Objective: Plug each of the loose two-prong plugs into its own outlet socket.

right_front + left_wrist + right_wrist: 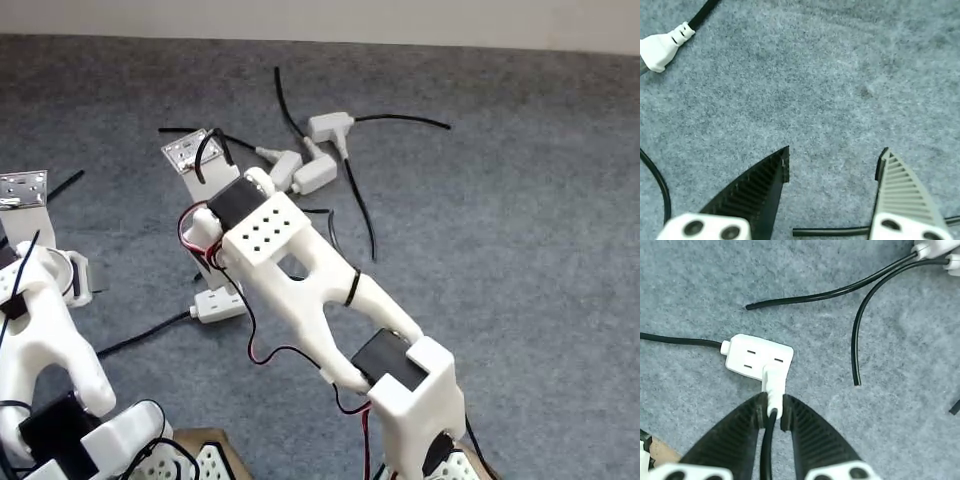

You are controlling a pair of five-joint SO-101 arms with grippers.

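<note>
While right end effector [773, 407] pinches white plug [774, 381] at outlet block [747, 357], insertion looks in hand; next needs straight push home. Left end effector [835, 152] spread.

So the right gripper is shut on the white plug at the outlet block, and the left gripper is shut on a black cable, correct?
Not quite. The left gripper is open over bare carpet, holding nothing; the left wrist view shows this. The rest stands: the right gripper is shut on the white plug at the outlet block.
</note>
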